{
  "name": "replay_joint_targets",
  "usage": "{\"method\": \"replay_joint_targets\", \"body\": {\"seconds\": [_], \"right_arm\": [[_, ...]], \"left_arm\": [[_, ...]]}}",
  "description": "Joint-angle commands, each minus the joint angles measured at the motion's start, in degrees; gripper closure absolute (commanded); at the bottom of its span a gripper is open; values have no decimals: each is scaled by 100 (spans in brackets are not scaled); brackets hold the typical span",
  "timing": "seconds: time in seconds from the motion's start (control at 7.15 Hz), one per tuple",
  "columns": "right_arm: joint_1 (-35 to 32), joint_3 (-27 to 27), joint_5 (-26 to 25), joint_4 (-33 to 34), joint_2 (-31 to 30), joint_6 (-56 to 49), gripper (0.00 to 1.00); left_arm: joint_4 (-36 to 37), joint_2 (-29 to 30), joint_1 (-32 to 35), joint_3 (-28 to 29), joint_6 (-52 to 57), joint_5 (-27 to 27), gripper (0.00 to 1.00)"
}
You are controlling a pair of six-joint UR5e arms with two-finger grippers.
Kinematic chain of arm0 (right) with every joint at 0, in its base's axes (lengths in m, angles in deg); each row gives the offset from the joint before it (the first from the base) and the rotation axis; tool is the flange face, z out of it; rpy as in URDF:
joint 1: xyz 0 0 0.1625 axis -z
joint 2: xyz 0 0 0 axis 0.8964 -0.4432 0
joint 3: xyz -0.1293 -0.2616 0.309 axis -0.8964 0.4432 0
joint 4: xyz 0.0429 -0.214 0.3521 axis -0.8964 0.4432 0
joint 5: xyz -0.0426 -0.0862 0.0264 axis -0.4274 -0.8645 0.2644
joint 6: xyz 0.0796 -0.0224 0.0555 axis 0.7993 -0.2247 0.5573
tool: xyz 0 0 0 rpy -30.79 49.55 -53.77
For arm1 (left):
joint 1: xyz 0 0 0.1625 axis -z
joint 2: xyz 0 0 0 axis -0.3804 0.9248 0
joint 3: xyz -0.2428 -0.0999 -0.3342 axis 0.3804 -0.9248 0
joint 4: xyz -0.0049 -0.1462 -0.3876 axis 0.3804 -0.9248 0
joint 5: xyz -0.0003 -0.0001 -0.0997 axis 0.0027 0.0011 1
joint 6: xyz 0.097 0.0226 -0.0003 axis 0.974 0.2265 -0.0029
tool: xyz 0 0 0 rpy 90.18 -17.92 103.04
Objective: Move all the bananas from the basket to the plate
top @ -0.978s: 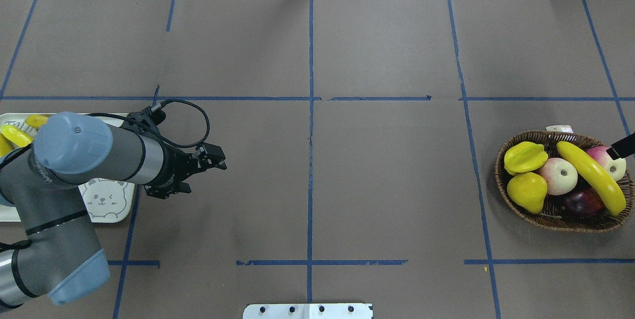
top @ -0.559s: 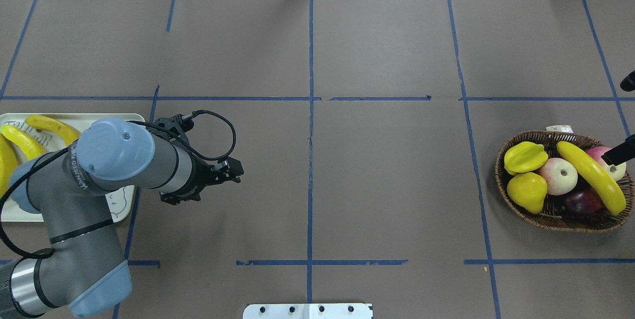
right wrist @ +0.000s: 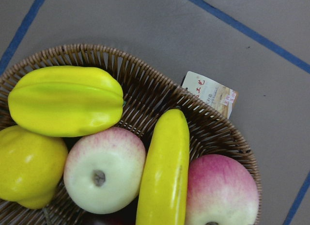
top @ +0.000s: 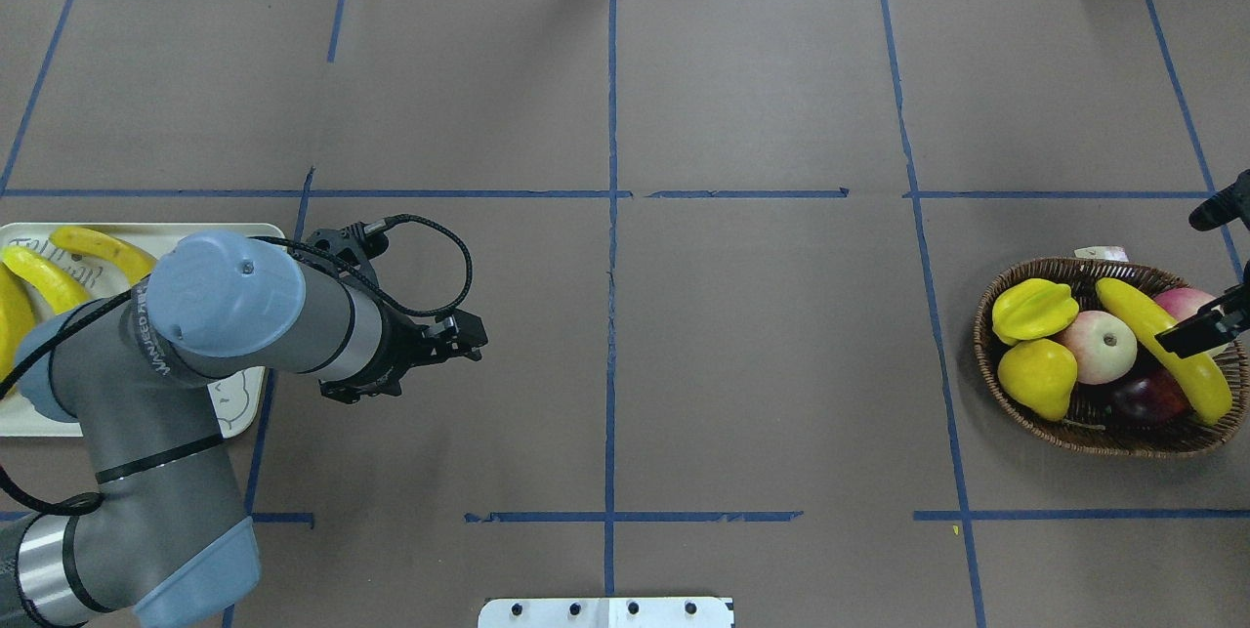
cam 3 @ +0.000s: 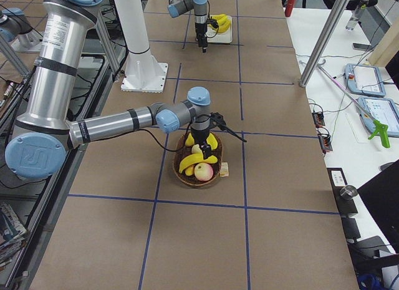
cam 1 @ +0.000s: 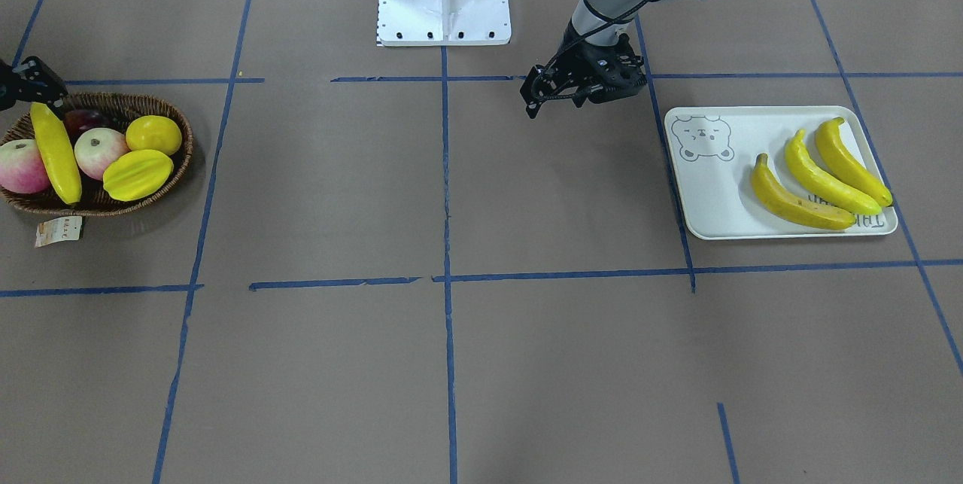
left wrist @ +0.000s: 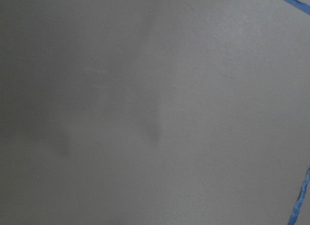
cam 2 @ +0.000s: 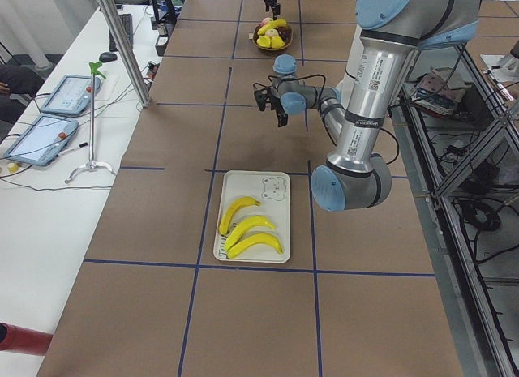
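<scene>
Brown tabletop [top: 762, 364]: three bananas [cam 1: 824, 181] on plate [cam 1: 707, 198], last banana [top: 1133, 311] in basket [top: 1104, 439] under right end effector [top: 1193, 335]. Left end effector [top: 472, 345] hangs near plate; both are open.

— What does the left arm [top: 312, 330] look like?
— Silver-grey tubes, pale blue caps on the joints and black rings at the seams. Grey lettering runs along the sleeve beside the cap at eight o'clock of the overhead view.
— Any cables?
— A black cable [top: 444, 257] arcs at one o'clock of that cap, from the wrist towards the black left gripper [top: 471, 345].
— And the right arm [cam 3: 106, 125]?
— Same silver and blue, with a round logo on the elbow cap at nine o'clock of the right-side view. The white base plate [top: 605, 611] at the overhead's six o'clock has dark screws.
</scene>
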Motion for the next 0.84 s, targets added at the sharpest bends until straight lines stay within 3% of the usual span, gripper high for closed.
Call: {"method": "replay_joint_targets", "body": {"seconds": [0.0,0.28,0.7], "right_arm": [[378,31,-155,-82,-248,80,4],[642,40,-548,-30,-337,80,15],[730,84,-568,-29,-328,80,35]], "left_arm": [[0,3,-1,-46,0,0,1],[0,-6,-1,-73,0,0,1],[9,-15,-1,-117,-8,0,1]]}}
